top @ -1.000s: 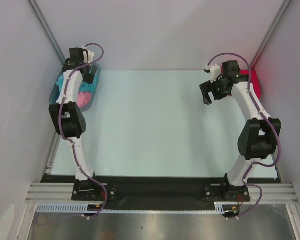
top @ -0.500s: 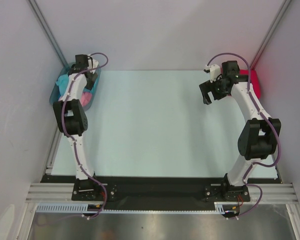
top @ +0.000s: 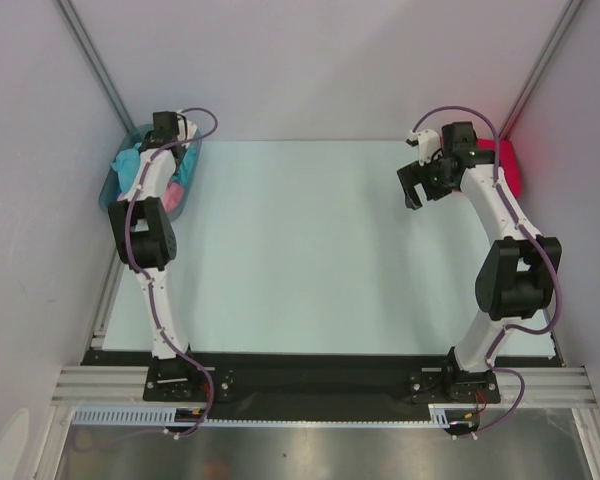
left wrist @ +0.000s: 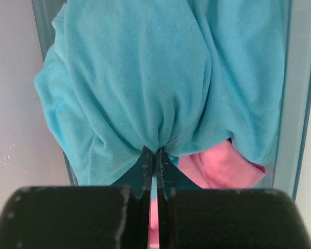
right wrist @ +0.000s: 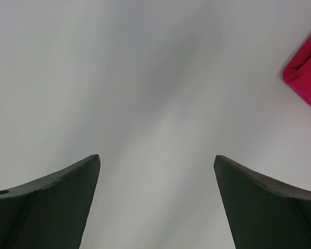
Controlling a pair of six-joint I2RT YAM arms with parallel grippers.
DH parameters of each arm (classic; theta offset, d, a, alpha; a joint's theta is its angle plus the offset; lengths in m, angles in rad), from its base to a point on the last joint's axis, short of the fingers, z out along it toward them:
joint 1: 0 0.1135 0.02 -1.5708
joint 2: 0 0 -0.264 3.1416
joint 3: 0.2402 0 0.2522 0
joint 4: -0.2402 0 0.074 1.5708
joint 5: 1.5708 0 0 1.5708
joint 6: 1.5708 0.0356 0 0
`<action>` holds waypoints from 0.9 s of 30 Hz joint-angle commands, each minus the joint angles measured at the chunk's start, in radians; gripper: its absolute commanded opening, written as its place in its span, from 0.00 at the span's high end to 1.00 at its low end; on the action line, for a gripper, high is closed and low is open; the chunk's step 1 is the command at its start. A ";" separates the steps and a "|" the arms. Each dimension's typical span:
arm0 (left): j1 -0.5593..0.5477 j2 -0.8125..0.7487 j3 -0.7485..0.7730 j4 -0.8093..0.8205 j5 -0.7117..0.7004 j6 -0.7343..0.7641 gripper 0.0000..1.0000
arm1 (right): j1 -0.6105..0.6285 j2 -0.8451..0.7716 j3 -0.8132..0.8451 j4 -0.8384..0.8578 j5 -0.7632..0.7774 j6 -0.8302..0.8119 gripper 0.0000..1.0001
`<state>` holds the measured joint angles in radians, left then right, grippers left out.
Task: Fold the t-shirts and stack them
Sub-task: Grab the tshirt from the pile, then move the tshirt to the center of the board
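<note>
A turquoise t-shirt (left wrist: 135,78) lies bunched in the grey-blue tub (top: 185,190) at the table's far left, over a pink t-shirt (left wrist: 223,166). My left gripper (left wrist: 154,151) is down in the tub, shut on a pinched fold of the turquoise t-shirt (top: 130,165). The pink t-shirt (top: 175,188) shows beside the arm. A crimson red t-shirt (top: 508,165) lies at the far right edge of the table, partly hidden behind the right arm; its corner (right wrist: 306,78) shows in the right wrist view. My right gripper (top: 420,180) hangs open above the bare table, left of the red t-shirt, holding nothing.
The pale table surface (top: 310,250) stretches between the two arms. White walls enclose the back and both sides. The tub's wall (left wrist: 300,104) stands close on the right of the left gripper, and a wall (left wrist: 13,104) lies on its left.
The left arm reached lower into the tub, and its gripper went from open to shut on the turquoise cloth. The right arm has stayed where it was.
</note>
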<state>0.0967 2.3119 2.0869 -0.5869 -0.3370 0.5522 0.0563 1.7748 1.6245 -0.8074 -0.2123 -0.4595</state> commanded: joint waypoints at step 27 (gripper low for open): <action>-0.449 -0.744 -0.214 -0.185 0.729 -0.155 1.00 | 0.129 -0.018 -0.077 0.097 0.165 0.030 0.00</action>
<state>-0.3283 1.5051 1.9415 -0.7086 0.4000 0.4004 0.1810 1.7432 1.5166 -0.7403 -0.0761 -0.4450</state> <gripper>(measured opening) 0.015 0.995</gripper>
